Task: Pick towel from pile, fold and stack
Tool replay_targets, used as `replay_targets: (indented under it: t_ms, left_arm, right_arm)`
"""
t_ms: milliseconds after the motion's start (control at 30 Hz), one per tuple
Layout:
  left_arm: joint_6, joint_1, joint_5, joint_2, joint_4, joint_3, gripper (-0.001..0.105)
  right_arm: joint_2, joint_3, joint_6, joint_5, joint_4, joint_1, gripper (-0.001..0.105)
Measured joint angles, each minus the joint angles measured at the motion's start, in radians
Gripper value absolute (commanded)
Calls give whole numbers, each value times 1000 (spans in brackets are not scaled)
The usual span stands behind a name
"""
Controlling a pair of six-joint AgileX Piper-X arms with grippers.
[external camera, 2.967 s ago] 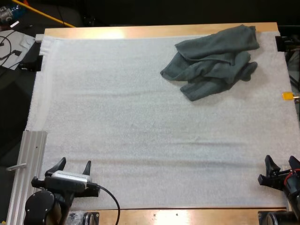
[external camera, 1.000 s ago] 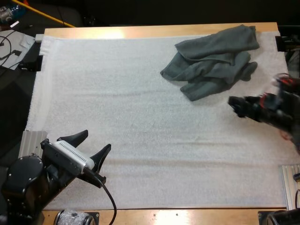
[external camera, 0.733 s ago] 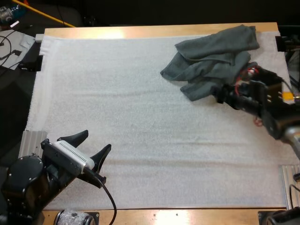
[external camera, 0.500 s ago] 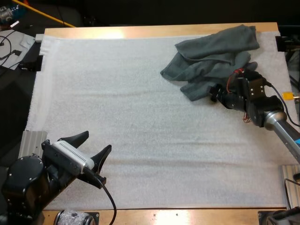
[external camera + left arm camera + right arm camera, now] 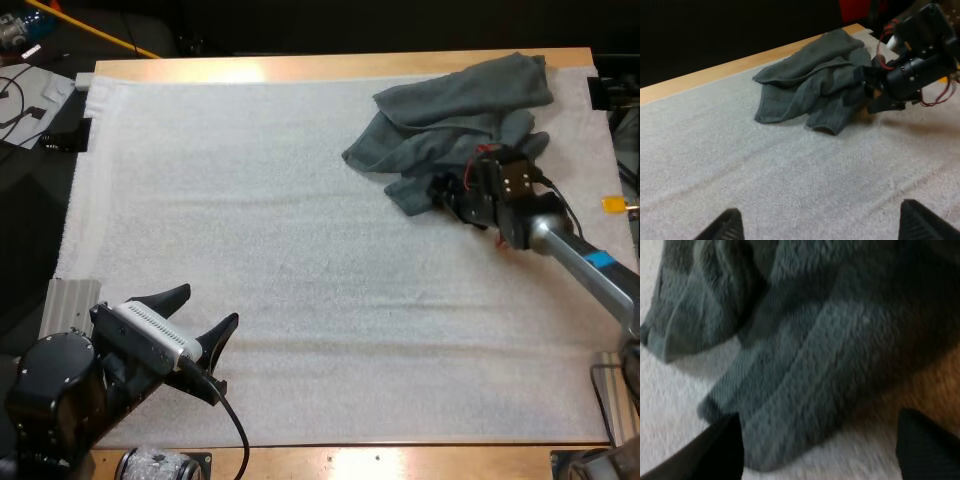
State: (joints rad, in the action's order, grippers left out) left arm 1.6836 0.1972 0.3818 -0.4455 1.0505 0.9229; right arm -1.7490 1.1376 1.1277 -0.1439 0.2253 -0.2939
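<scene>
A crumpled pile of dark grey-green towel [image 5: 455,120] lies at the far right of the white mat [image 5: 280,230]. My right gripper [image 5: 441,192] is at the pile's near edge, low over the mat. In the right wrist view its fingers [image 5: 720,447] stand apart, open, with a flap of the towel [image 5: 805,345] between and just ahead of them, not pressed. My left gripper [image 5: 210,306] hovers open over the mat's near left corner, far from the pile. The left wrist view looks across the mat at the towel [image 5: 810,85], with the right gripper [image 5: 882,92] at its edge.
Metal rails sit at the near left [image 5: 65,300] and near right [image 5: 618,395] of the table. The wooden table edge [image 5: 330,65] runs just behind the pile. Cables and clutter [image 5: 25,90] lie off the table at far left.
My right arm has swung from the near right corner across the mat to the towel pile's near edge. The left gripper lifted and turned early on, then held still.
</scene>
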Motion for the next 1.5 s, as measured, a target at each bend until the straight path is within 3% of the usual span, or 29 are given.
replay_targets:
  t_ms: [167,233,367,433,600,633,900,1033,1067,1167,1333,1500]
  left_arm:
    - [1,0,11,0,0,0,62]
    - [1,0,14,0,0,0,62]
    - [4,0,20,0,0,0,62]
    - [6,0,20,0,0,0,62]
    - [7,0,20,0,0,0,62]
    - [7,0,20,0,0,0,62]
    - [7,0,23,0,0,0,62]
    - [7,0,26,0,0,0,62]
    - [7,0,27,0,0,0,62]
    - [7,0,27,0,0,0,62]
    - [7,0,31,0,0,0,62]
    - [7,0,35,0,0,0,62]
  right_arm:
    - [-82,68,-26,0,-5,0,61]
    - [-110,92,-35,0,-5,0,53]
    - [-136,117,-47,-2,-2,0,57]
    - [-143,128,-53,-9,-2,0,48]
    - [-157,154,-68,-30,4,0,3]
    - [-157,154,-68,-32,5,0,0]
    - [-115,154,-14,-63,42,0,1]
    - [-16,154,106,-53,71,-8,1]
    - [61,152,174,-45,88,-18,0]
    - [166,154,232,-45,109,-27,0]
    - [207,155,248,-41,153,-26,0]
    - [392,154,266,-46,246,-26,0]
